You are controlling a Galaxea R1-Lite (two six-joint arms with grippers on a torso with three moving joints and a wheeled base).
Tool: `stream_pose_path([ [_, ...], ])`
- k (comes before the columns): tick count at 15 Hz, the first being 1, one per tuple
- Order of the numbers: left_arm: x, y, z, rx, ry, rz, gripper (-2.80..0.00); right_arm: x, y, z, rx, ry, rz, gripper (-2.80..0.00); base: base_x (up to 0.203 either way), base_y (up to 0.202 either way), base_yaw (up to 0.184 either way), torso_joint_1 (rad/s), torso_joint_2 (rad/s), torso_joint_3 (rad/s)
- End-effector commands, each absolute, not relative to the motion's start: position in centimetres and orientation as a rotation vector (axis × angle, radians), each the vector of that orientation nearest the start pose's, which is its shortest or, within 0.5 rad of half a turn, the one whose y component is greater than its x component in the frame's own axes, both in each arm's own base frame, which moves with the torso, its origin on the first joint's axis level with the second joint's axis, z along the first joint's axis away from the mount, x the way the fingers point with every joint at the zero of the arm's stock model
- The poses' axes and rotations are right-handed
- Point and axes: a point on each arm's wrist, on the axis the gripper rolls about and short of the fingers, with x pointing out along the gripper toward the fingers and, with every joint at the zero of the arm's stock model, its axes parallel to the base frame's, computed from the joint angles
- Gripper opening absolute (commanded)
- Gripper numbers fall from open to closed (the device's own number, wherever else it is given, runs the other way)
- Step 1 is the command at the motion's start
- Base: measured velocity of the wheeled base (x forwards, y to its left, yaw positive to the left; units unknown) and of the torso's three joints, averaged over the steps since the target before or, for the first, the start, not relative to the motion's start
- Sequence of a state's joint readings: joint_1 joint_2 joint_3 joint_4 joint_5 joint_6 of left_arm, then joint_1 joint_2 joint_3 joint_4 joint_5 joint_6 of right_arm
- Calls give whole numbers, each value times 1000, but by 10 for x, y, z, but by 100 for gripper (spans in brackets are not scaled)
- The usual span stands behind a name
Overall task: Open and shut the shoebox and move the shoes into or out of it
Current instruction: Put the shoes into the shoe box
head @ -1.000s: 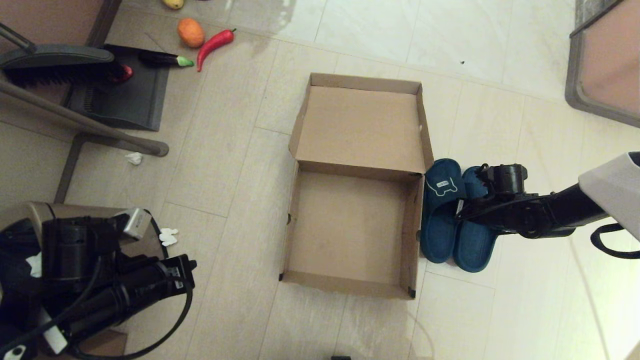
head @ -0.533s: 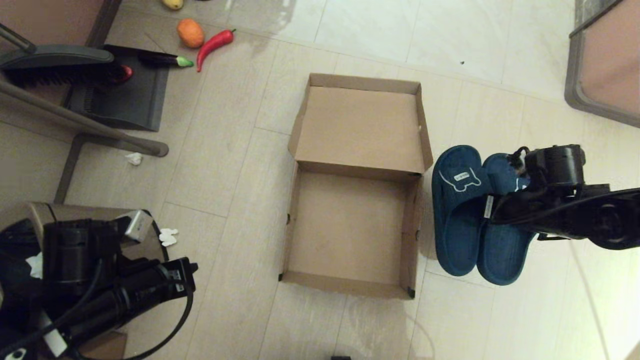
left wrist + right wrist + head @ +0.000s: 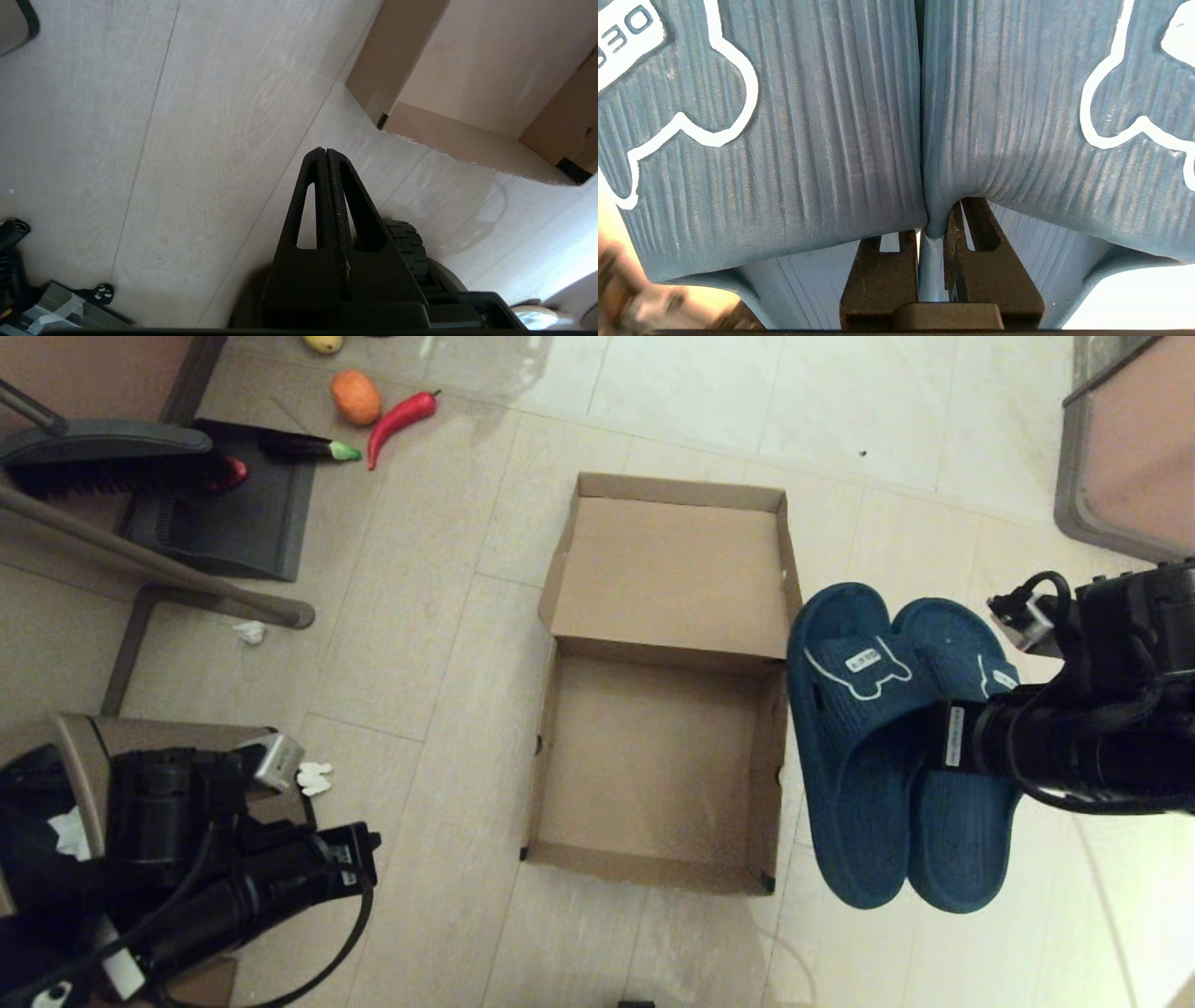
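The right gripper point(image 3: 931, 233) pinches the adjoining inner strap edges of both shoes point(image 3: 896, 737), holding the pair off the floor just to the right of the shoebox point(image 3: 653, 761). The shoebox lies open on the tiled floor point(image 3: 420, 663), lid folded back flat, interior bare. The left gripper point(image 3: 326, 161), fingers pressed together, is parked low at the robot's left.

Head view: right pincer point(image 3: 938, 737) fingertips hidden between the shoes point(image 3: 896, 747), and the arm behind it runs off the frame edge. Right wrist view: both shoes' straps overflow the frame, bone outlines and white label cut off; a blurred brown patch beside the pincer cannot be identified. Left wrist view: shoebox point(image 3: 467, 93), beyond the left pincer point(image 3: 325, 154), cropped to its near side.
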State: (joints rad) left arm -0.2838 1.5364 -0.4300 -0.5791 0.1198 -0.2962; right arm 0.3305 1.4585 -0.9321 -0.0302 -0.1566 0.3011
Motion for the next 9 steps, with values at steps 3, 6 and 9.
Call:
stream_pose_path([
  [3,223,-62,128,-156,523,-90,-280,227,135,211,128,556,175,-280,0,0,0,0,0,0],
  [6,220,-61,129,-156,518,-83,-280,256,188,179,114,572,75,-280,0,0,0,0,0,0],
  [9,221,-61,130,-155,515,-85,-280,270,237,155,148,569,42,-280,0,0,0,0,0,0],
])
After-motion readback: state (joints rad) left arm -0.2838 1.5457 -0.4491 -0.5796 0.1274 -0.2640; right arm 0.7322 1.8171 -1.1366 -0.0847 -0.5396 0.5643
